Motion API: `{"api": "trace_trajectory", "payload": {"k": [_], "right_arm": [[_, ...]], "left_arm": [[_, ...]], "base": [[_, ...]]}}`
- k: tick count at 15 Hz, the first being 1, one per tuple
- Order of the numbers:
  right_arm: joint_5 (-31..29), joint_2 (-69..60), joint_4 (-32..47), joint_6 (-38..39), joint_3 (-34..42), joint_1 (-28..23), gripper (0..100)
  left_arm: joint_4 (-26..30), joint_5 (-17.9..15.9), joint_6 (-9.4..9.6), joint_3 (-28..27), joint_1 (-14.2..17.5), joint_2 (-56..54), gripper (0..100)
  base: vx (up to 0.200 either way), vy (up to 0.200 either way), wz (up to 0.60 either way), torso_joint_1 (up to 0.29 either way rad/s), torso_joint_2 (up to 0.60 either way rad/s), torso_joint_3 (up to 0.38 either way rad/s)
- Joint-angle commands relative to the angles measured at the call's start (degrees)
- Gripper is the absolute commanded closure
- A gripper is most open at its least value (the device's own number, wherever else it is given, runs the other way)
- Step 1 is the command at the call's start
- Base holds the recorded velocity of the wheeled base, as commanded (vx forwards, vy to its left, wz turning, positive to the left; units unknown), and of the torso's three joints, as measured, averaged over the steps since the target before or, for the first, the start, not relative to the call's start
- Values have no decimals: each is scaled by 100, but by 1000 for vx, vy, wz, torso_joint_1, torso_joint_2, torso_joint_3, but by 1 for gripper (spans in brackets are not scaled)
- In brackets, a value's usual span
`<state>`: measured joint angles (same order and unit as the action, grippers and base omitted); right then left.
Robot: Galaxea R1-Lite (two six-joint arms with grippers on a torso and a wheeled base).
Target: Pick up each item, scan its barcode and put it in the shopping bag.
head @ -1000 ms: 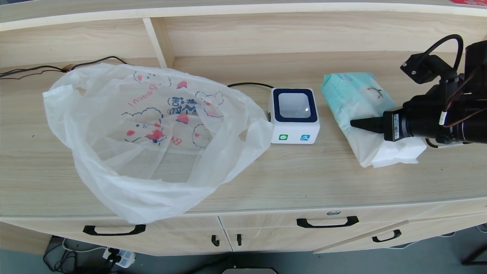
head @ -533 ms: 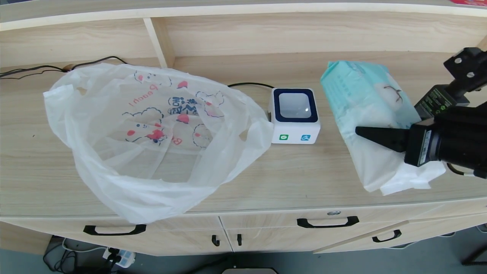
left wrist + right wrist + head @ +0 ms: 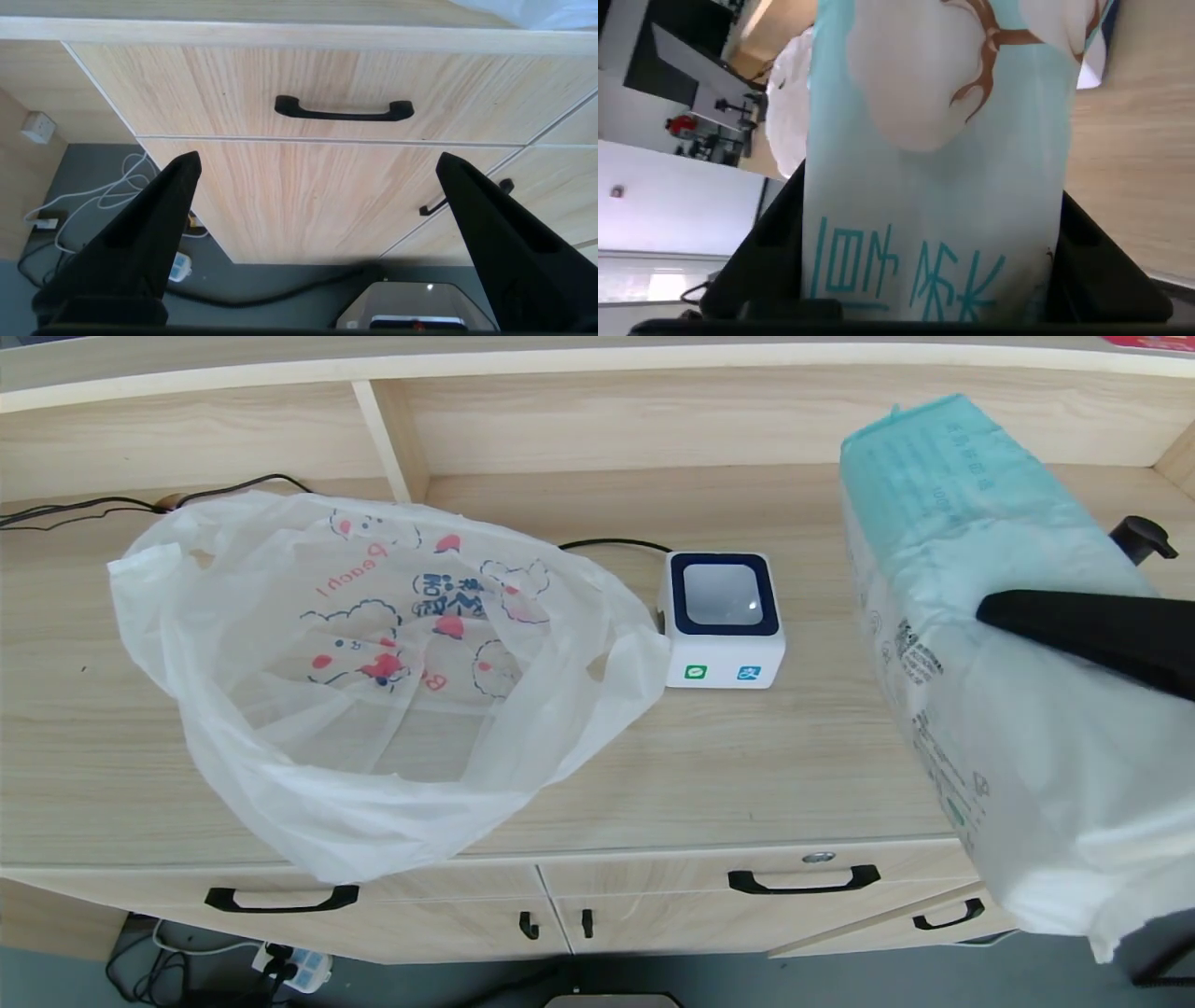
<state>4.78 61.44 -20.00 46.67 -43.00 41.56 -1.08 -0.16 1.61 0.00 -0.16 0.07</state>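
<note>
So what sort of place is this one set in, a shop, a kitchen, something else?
Most likely a mock shop checkout: a wooden counter with drawers carries a small tabletop barcode scanner beside an open plastic shopping bag, and a soft teal pack is held up nearby.

Pale wooden counter (image 3: 794, 775), black-handled drawers (image 3: 672, 885), grey floor (image 3: 420, 982)
</note>
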Motion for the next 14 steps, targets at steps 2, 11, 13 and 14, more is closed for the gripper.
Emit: {"api": "trace_trajectory", "payload": {"k": [2, 11, 13, 14], "right_arm": [[1174, -27, -302, 1064, 239, 230, 100], [1878, 1230, -4398, 3358, 1056, 256, 100], [1948, 1353, -4477, 3894, 1074, 520, 100], [1957, 1441, -4539, 4316, 933, 529, 100]], "left_arm": [[-6, -2, -3, 0, 7, 1, 0], [-6, -2, -3, 0, -2, 1, 0], [-6, -2, 6, 0, 7, 1, 0], [-6, -2, 6, 0, -2, 1, 0]], "base": [[0, 0, 0, 0, 0, 0], [0, 0, 0, 0, 0, 0], [0, 0, 0, 0, 0, 0], [0, 0, 0, 0, 0, 0]]}}
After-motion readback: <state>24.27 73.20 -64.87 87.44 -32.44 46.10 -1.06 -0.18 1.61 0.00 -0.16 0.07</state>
